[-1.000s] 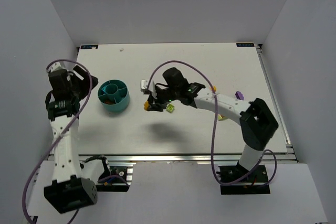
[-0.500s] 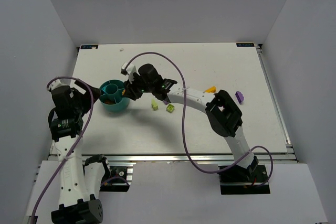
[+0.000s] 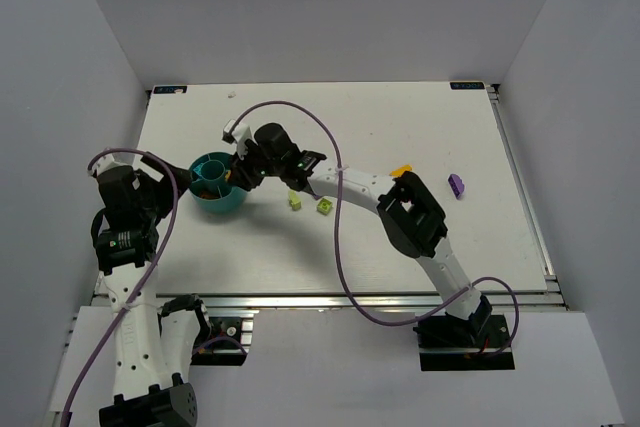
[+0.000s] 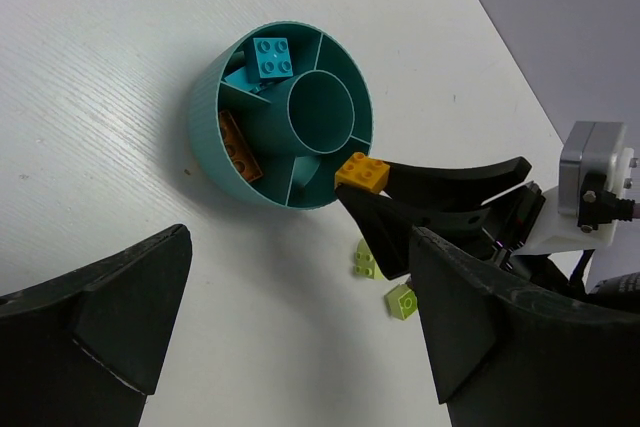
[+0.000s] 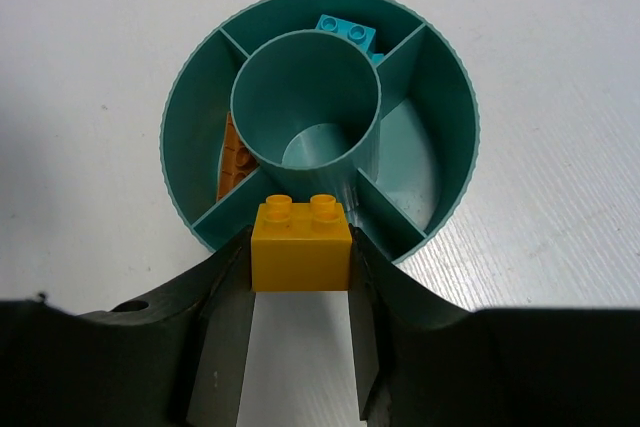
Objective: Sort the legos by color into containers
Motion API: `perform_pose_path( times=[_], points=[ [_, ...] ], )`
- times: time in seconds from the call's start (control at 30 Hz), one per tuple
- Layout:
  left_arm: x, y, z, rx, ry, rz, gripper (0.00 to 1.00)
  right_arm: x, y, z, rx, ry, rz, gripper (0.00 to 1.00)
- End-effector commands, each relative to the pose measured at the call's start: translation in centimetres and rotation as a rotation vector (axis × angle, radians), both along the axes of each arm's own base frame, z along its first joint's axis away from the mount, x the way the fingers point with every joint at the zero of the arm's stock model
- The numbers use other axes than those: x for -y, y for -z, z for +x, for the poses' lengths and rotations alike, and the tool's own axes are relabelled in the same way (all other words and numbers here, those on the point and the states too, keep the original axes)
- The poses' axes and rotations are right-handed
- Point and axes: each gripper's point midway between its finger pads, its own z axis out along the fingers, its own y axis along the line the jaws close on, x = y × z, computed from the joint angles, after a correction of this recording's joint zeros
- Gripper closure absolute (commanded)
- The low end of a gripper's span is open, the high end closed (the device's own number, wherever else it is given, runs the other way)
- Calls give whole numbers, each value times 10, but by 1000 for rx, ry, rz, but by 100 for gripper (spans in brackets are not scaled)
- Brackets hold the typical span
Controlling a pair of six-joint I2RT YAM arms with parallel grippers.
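Observation:
The round teal bowl (image 3: 212, 199) with dividers stands left of centre. My right gripper (image 3: 238, 176) is shut on an orange brick (image 5: 300, 252), studs up, held just above the bowl's rim (image 5: 180, 97) on the side facing that arm; it also shows in the left wrist view (image 4: 361, 172). One compartment holds a cyan brick (image 5: 345, 29) and another an orange-brown brick (image 5: 235, 157). My left gripper (image 4: 290, 347) is open and empty, a little left of the bowl (image 4: 205, 137). Two lime bricks (image 3: 295, 203) (image 3: 324, 207) lie right of the bowl.
An orange brick (image 3: 401, 170) and a purple brick (image 3: 456, 185) lie on the table to the right. The right arm stretches across the table's middle. Grey walls enclose the table on three sides.
My right gripper carried the orange brick left from the table's middle to the bowl's rim. My left arm drew back, left of the bowl.

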Motion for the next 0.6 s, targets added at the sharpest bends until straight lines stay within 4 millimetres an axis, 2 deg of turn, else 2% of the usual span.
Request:
perform_pose_path(
  times=[0.0,0.17,0.27,0.33,0.37,0.4,0.43,0.47,0.5,0.53,0.57],
  points=[
    [0,-1,-3,1,-8,3,2,-15,-19,4,47,-20,60,65],
    [6,-13,-1,41,40,11,2,-17,-16,3,74,-50,48,37],
    [12,-20,2,91,77,9,2,-15,-22,-1,83,-71,52,33],
    [24,-20,4,117,141,-17,2,-9,-32,-2,94,-73,57,32],
    [29,-26,7,159,165,-31,3,-4,-37,2,98,-67,62,31],
    [41,-30,8,186,223,-62,6,2,-57,2,109,-63,93,30],
    [46,-31,9,204,242,-93,9,10,-54,1,96,-65,85,28],
    [50,-31,12,231,264,-103,12,21,-61,8,100,-58,92,20],
    [57,-33,10,247,300,-123,15,33,-85,2,147,-105,110,14],
    [60,-34,10,259,313,-131,21,47,-75,0,152,-129,80,11],
    [63,-33,12,269,325,-145,24,71,-101,7,210,-124,99,11]
  ],
)
